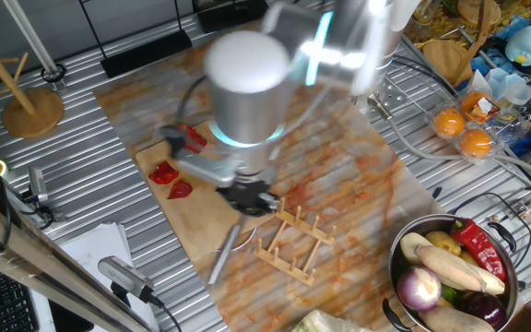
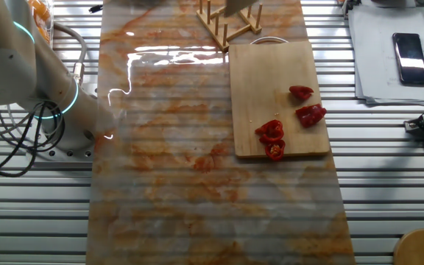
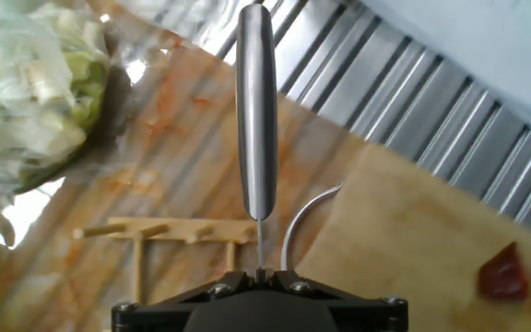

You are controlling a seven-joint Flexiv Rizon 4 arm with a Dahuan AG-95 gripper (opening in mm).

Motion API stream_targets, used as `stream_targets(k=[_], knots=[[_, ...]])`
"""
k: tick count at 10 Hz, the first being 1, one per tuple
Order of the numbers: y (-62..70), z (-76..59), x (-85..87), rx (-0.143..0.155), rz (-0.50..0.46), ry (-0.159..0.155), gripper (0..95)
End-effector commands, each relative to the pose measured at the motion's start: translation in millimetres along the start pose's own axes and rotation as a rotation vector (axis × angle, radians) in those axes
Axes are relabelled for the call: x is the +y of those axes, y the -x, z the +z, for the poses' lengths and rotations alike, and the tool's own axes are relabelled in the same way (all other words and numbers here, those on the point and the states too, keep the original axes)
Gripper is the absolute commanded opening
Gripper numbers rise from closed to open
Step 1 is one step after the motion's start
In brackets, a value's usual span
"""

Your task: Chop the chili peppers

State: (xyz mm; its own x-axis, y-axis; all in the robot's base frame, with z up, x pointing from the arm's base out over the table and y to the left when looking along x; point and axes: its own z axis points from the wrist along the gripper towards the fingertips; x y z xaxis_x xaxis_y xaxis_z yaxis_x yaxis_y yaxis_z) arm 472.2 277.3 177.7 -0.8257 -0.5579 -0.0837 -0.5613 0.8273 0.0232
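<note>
A: What sits at the centre of the frame?
B: A steel knife (image 3: 256,120), pointing up from the gripper (image 3: 261,275) clamped on it at the bottom edge.
A: And around it?
B: Wooden rack (image 3: 169,235) lower left, cutting board (image 3: 422,244) right, red chili pieces (image 3: 503,273) lower right, bagged greens (image 3: 26,83) upper left.

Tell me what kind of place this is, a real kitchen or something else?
Probably a lab bench set up as a mock kitchen. A wooden cutting board with chopped chili peppers and a pot of vegetables sit on a ribbed metal table, with loose cables around the robot's base.
</note>
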Motion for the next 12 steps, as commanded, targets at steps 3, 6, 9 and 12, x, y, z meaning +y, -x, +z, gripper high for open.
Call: stream_targets(k=[3, 6, 9, 12], knots=[[-3.8, 24.0, 16.8, 0.009, -0.034, -0.003, 0.0], [-1.7, 33.9, 12.7, 0.006, -0.068, -0.017, 0.0], [-3.7, 42.7, 17.8, 0.002, -0.065, -0.017, 0.0], [-9.4, 49.8, 23.5, -0.016, -0.075, -0.015, 0.0]])
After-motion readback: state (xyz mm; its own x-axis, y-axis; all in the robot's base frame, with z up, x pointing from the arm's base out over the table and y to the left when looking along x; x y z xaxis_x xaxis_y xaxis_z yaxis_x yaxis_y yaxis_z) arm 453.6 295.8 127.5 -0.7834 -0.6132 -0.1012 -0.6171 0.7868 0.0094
